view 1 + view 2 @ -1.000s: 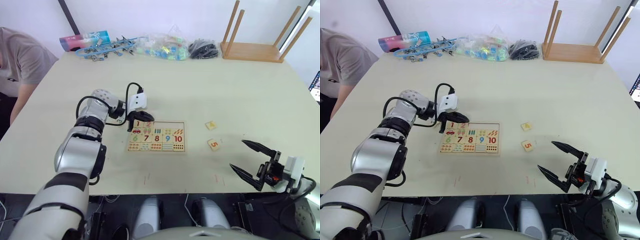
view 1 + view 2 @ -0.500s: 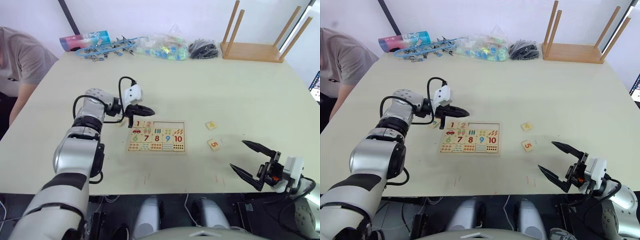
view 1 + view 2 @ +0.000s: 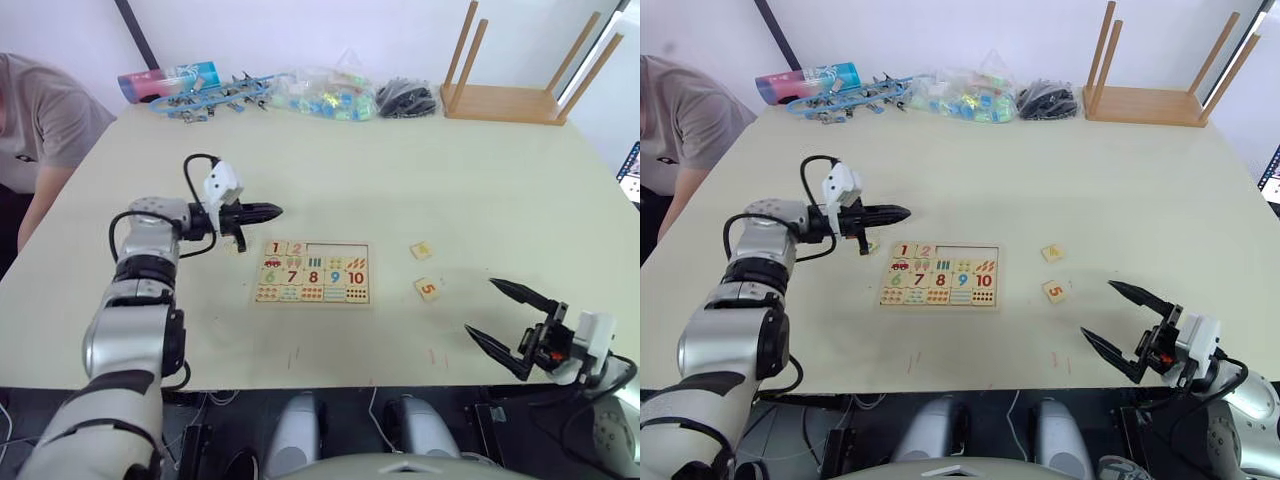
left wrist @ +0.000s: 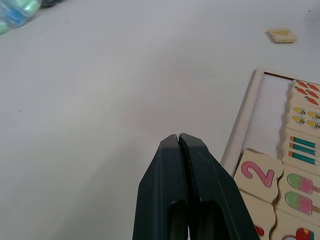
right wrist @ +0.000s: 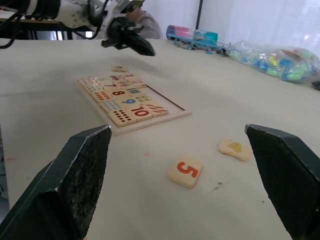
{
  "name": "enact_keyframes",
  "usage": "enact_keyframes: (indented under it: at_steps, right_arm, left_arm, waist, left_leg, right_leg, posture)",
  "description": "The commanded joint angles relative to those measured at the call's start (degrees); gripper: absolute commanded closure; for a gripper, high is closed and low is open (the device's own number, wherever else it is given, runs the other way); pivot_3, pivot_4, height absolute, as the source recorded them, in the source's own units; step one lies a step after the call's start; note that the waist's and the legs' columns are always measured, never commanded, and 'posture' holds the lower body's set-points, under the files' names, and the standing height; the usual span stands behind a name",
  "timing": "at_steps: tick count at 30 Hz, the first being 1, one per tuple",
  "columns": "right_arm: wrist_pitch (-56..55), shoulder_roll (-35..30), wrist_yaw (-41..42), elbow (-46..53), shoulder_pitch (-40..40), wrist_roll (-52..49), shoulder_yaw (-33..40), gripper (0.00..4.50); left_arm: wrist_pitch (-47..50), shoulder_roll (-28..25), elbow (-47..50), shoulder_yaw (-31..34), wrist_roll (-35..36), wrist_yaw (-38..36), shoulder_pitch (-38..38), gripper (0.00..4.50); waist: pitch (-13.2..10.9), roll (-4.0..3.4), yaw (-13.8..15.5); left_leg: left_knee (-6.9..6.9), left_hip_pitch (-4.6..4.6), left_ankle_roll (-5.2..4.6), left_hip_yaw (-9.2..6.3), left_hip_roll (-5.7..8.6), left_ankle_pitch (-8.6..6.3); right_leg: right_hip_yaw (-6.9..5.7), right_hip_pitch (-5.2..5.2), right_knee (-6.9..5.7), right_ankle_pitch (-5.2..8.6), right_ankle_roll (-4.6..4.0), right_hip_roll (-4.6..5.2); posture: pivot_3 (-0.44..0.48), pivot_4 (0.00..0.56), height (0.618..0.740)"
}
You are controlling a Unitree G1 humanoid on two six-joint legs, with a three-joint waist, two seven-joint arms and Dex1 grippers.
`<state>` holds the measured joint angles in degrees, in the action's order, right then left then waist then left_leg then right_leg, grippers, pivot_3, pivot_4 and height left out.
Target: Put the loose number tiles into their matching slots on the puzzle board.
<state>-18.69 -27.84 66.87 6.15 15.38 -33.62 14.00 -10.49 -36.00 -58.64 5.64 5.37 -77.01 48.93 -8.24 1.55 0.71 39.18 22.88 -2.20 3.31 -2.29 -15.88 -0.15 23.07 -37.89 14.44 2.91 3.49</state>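
While tiles 1 (image 3: 275, 248) and 2 (image 3: 297, 248) already sit in the top row of the board (image 3: 313, 272), 3 slots (image 3: 337, 249) beside them are still bare, so I judge the task at roughly 2 of 5 done. Largest first: the table (image 3: 420, 160) is a broad, smooth, matte cream slab, and the board on it is a flat rectangle of pale wood with a thin raised frame, its lower rows filled with squares printed 6 to 10 and small counting pictures. Well to the board's right lie tile 5 (image 3: 427, 289), a small pale-wood square with rounded corners and an orange digit, and tile 4 (image 3: 421, 250), similar with a yellow digit. A further small tile (image 3: 871, 246) lies just off the board's upper left corner, its digit too small to read; it may be the 3. The left gripper (image 3: 270, 211) hovers above that corner, clenched on nothing, its black fingers pressed together. The right gripper (image 3: 505, 318) hangs spread wide and empty near the table's front edge, near tile 5.
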Motion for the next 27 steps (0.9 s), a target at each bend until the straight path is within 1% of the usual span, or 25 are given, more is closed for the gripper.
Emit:
enact_keyframes:
  at_steps: [1, 6, 8, 10, 11, 12, 13, 15, 16, 18, 19, 20, 27]
  right_arm:
    - [0.67, -1.04, -0.58, 0.39, 0.44, -1.88, 2.89, 0.00]
    - [2.97, -2.17, -1.42, 0.63, 1.78, -2.92, 4.87, 0.00]
    - [3.51, -2.53, -1.48, 0.62, 2.33, -2.85, 5.45, 0.00]
    - [4.18, -2.77, -1.79, 0.42, 2.97, -2.93, 5.96, 0.00]
    - [4.55, -2.79, -2.09, 0.30, 3.25, -2.92, 6.14, 0.00]
    - [4.76, -2.65, -2.68, 0.18, 3.50, -2.37, 6.15, 0.00]
    - [5.14, -2.40, -3.19, 0.28, 3.75, -2.14, 6.11, 0.00]
    - [5.48, -2.14, -3.86, 0.31, 4.10, -1.78, 6.20, 0.00]
    - [5.64, -2.13, -4.18, 0.33, 4.30, -1.71, 6.36, 0.00]
    - [5.95, -2.16, -4.66, 0.44, 4.86, -1.72, 6.68, 0.00]
    - [6.08, -2.15, -4.77, 0.56, 5.22, -1.72, 6.78, 0.00]
    - [6.14, -2.17, -4.74, 0.58, 5.58, -1.72, 6.86, 0.00]
    - [6.54, -2.74, -4.30, 0.70, 7.93, -2.55, 8.27, 0.00]
  left_arm:
    - [3.07, -1.89, 8.70, 2.85, 3.91, 1.37, -5.31, 4.43]
    - [7.99, -4.13, 20.48, 5.68, 7.68, 3.81, -16.32, 4.43]
    - [8.84, -4.80, 23.76, 6.86, 8.50, 5.28, -19.93, 4.06]
    - [8.88, -5.67, 27.01, 8.20, 8.97, 6.54, -24.53, 3.45]
    - [8.85, -5.92, 28.78, 9.09, 9.44, 7.19, -27.09, 3.01]
    - [8.87, -6.06, 31.21, 10.22, 10.25, 7.97, -30.48, 2.75]
    - [9.84, -6.00, 34.24, 11.37, 11.47, 8.59, -33.81, 2.64]
    - [10.93, -5.89, 38.46, 12.70, 12.80, 9.75, -38.35, 2.01]
    - [11.58, -5.95, 40.31, 13.47, 13.45, 10.48, -40.64, 1.78]
    - [11.96, -6.23, 43.24, 14.78, 14.36, 11.55, -44.70, 0.94]
    - [12.51, -6.34, 44.47, 15.55, 15.15, 11.88, -46.44, 0.39]
    - [12.56, -6.50, 45.45, 16.21, 15.58, 12.07, -47.98, 0.03]
    - [12.98, -7.22, 48.18, 18.98, 16.83, 13.53, -53.94, 0.03]
  waist:
    - [0.00, 0.00, -0.03]
    - [0.00, -0.01, 0.14]
    - [0.00, -0.01, 0.15]
    - [0.01, -0.02, 0.10]
    - [0.02, -0.05, 0.06]
    - [0.02, -0.05, -0.09]
    - [0.03, -0.05, -0.08]
    - [0.03, -0.06, -0.28]
    - [0.02, -0.07, -0.21]
    - [0.02, -0.07, 0.00]
    - [0.03, -0.08, 0.16]
    - [0.03, -0.09, 0.19]
    - [0.04, -0.13, 0.14]
  left_leg:
    - [0.00, 0.00, 0.00, 0.00, -0.01, 0.00]
    - [0.00, -0.01, 0.00, 0.00, -0.03, 0.00]
    - [0.00, -0.01, 0.00, 0.00, -0.04, 0.00]
    - [-0.01, -0.02, 0.00, 0.01, -0.13, 0.00]
    - [-0.01, -0.02, 0.00, 0.01, -0.10, 0.00]
    - [-0.02, -0.06, 0.00, 0.04, -0.11, 0.00]
    - [-0.05, -0.09, 0.00, 0.06, -0.17, 0.00]
    - [-0.08, -0.09, 0.00, 0.09, -0.22, -0.01]
    - [-0.08, -0.12, 0.00, 0.13, -0.31, -0.01]
    - [-0.09, -0.12, 0.01, 0.13, -0.31, -0.01]
    - [-0.09, -0.13, 0.01, 0.12, -0.31, -0.01]
    - [-0.09, -0.13, 0.01, 0.12, -0.30, -0.01]
    - [-0.10, -0.13, 0.00, 0.12, -0.25, -0.01]
  right_leg:
    - [-0.01, 0.00, 0.00, 0.00, 0.00, 0.00]
    - [-0.03, 0.00, -0.01, 0.00, -0.01, 0.03]
    - [-0.03, 0.00, -0.01, 0.00, -0.01, 0.04]
    - [-0.02, -0.01, -0.01, 0.00, -0.01, 0.09]
    - [-0.02, -0.01, -0.01, 0.00, -0.01, 0.09]
    - [-0.01, -0.01, -0.02, 0.00, -0.01, 0.10]
    - [0.00, -0.01, -0.01, 0.00, -0.02, 0.11]
    - [0.01, 0.01, 0.00, 0.00, -0.02, 0.13]
    - [0.02, 0.00, 0.00, 0.00, -0.02, 0.16]
    - [0.00, 0.00, 0.00, 0.01, -0.03, 0.19]
    - [-0.02, 0.00, 0.00, 0.01, -0.04, 0.20]
    - [-0.03, -0.01, 0.01, 0.01, -0.04, 0.23]
    - [-0.06, -0.01, 0.02, 0.03, -0.07, 0.28]
  posture:
    - [0.000, 0.150, 0.737]
    - [0.000, 0.150, 0.737]
    - [0.000, 0.150, 0.737]
    - [0.000, 0.150, 0.737]
    - [0.000, 0.150, 0.737]
    - [0.000, 0.150, 0.737]
    - [0.000, 0.150, 0.737]
    - [0.000, 0.150, 0.737]
    - [0.000, 0.150, 0.737]
    - [0.000, 0.150, 0.737]
    - [0.000, 0.150, 0.737]
    - [0.000, 0.150, 0.737]
    - [0.000, 0.150, 0.737]
